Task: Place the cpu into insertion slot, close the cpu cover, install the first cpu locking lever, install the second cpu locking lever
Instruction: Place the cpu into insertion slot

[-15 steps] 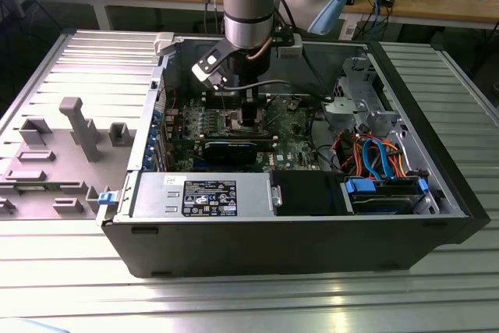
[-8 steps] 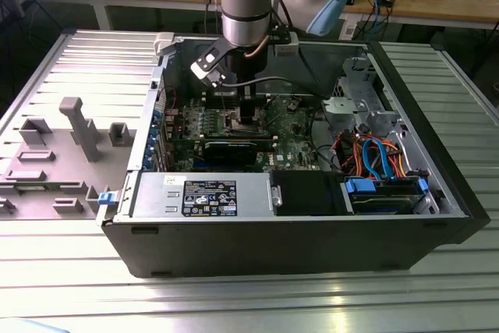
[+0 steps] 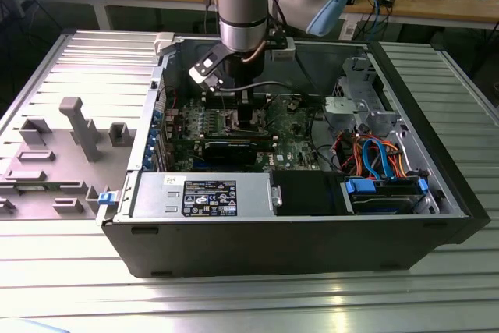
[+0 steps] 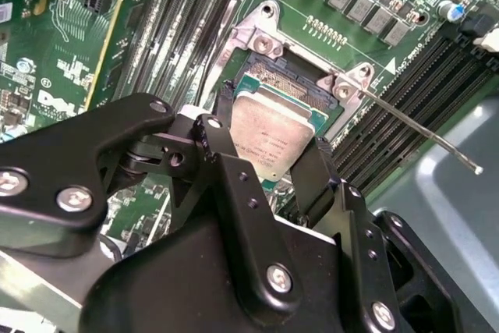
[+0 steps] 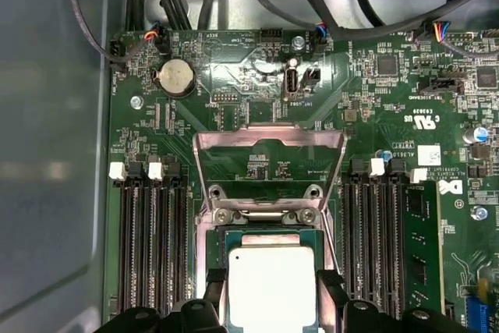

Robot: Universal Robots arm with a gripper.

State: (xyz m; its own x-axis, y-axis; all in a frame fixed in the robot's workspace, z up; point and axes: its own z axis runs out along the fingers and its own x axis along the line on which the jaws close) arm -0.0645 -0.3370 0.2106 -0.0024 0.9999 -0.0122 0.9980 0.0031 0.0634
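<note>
Tool [image 4: 269,152] pinches cpu [image 4: 269,126], seemingly above insertion slot [image 4: 287,83] on the green board [image 4: 62,60].

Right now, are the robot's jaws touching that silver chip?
Touching. In the second wrist view the black jaws press against opposite edges of the cpu, with no gap showing.

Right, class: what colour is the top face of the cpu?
Dull silver-grey metal. The cpu shows best in the second wrist view.
</note>
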